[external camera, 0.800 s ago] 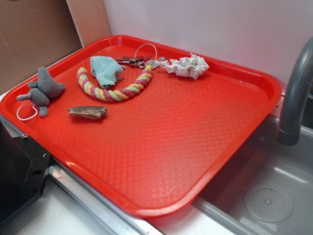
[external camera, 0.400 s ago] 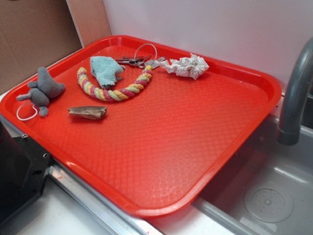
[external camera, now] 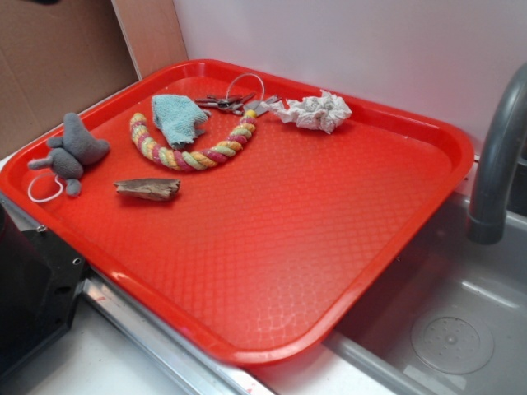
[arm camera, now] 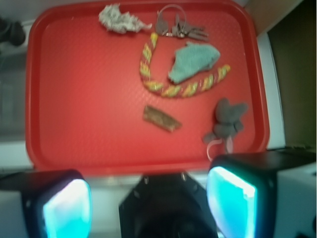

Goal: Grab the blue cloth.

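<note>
Nearest the exterior camera lies a strip of pale worktop with a metal edge, and to the right a grey sink basin with a round drain and a dark grey faucet pipe rising beside it. A black block of equipment sits at the lower left. A large red tray with a dimpled surface rests across the worktop and overhangs the sink; its near half is bare.

In the wrist view the gripper hangs above the tray's near rim, its two fingers glowing cyan and spread wide apart with nothing between them.

Farther in, on the tray's left side, lies a brown piece of wood, and near the left rim a grey plush toy with a white loop. Beyond them a pink-yellow-green braided rope curves in an arc around the blue cloth, which lies flat inside that curve, touching the rope. Just behind sit a bunch of keys on a ring, then a crumpled white paper wad near the far rim.

Behind the tray stand a white wall and brown cardboard. No writing is legible.
</note>
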### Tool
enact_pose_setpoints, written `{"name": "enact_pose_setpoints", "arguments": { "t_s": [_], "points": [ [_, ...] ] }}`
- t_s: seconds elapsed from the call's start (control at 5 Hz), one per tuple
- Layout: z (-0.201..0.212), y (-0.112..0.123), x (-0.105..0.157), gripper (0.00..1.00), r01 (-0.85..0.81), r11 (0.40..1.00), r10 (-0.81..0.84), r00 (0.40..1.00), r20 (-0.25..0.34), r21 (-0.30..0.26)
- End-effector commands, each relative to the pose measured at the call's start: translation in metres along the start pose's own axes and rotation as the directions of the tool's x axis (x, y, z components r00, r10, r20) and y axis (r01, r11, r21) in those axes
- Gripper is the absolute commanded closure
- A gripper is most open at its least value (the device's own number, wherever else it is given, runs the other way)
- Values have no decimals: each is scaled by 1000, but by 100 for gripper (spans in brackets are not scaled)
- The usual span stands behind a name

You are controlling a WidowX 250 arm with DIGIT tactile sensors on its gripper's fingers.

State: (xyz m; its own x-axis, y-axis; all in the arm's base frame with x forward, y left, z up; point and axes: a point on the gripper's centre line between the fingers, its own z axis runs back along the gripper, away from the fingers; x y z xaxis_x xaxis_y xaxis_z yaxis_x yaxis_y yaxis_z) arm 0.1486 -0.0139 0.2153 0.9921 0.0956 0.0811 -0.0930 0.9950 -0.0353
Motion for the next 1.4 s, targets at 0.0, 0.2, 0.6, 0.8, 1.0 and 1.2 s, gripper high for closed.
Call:
{"name": "enact_pose_setpoints", "arguments": {
  "t_s": [0.0,0.2,0.6,0.8,1.0,1.2],
  "points": [
    [-26,8,28,0,-142,990,139,986,96,19],
    [-44,20,36,0,-207,978,201,969,145,28],
    [-99,62,59,0,-401,915,391,907,156,43],
    [-125,72,75,0,-422,904,407,899,164,67],
    [-142,74,85,0,-423,900,402,899,174,106],
    [-166,75,94,0,-420,892,393,903,175,166]
  ]
}}
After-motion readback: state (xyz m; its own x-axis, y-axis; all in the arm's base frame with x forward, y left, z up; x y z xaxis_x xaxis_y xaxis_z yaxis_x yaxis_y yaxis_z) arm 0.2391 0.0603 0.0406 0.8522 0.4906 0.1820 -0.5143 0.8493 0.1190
